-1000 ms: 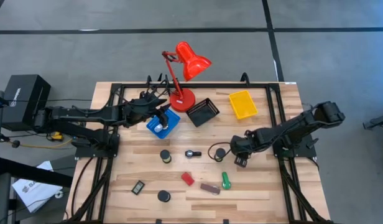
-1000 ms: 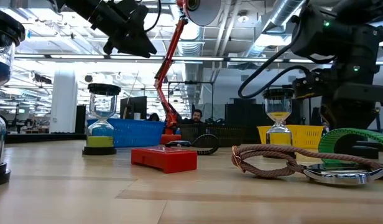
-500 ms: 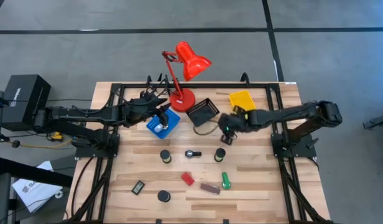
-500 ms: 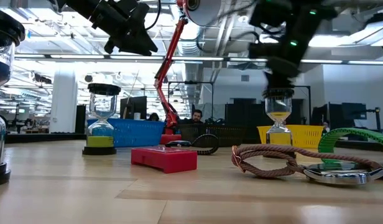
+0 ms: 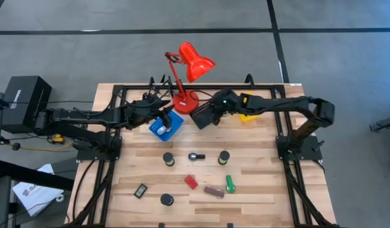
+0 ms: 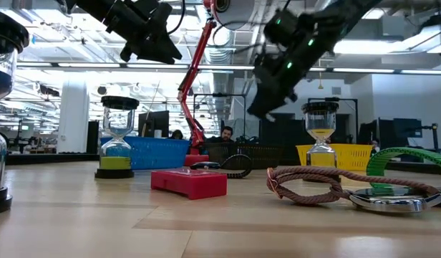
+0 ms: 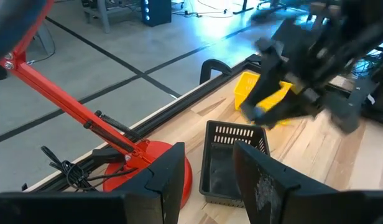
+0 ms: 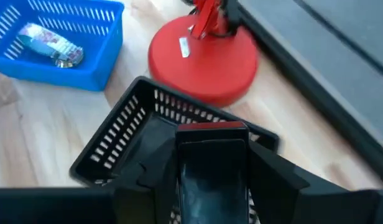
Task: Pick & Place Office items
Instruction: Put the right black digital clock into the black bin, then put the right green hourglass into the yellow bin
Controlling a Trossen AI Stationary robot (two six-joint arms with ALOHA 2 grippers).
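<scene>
My right gripper (image 5: 215, 111) hovers over the black tray (image 5: 198, 120), shut on a small flat black item with a red end (image 8: 210, 155). My left gripper (image 5: 162, 109) hangs still above the blue tray (image 5: 158, 128), open, with nothing between its fingers (image 7: 207, 162). On the near half of the table lie other office items. They include black round pieces (image 5: 168, 158) (image 5: 224, 156) (image 5: 166, 199), a watch with a black strap, a red block (image 5: 191, 182), a watch with a brown braided strap, a green looped strap and a small black rectangle (image 5: 140, 190). My right gripper pinches the black item's two long sides (image 8: 186, 177) between its two fingers. The item lies along the fingers, its red end (image 8: 210, 128) pointing out past them. The fingers slant downward from the table's right side. The item is lifted clear, above the black tray.
The red desk lamp's base (image 5: 185, 100) stands right beside the black tray, its arm rising over the far edge. The yellow tray (image 5: 249, 109) lies partly under my right arm. The blue tray holds one small item (image 8: 51, 50).
My right gripper has swung from the table's right middle toward the far edge and the left, rising, and now hangs over the black tray. It has carried the black item along, clear of the table.
</scene>
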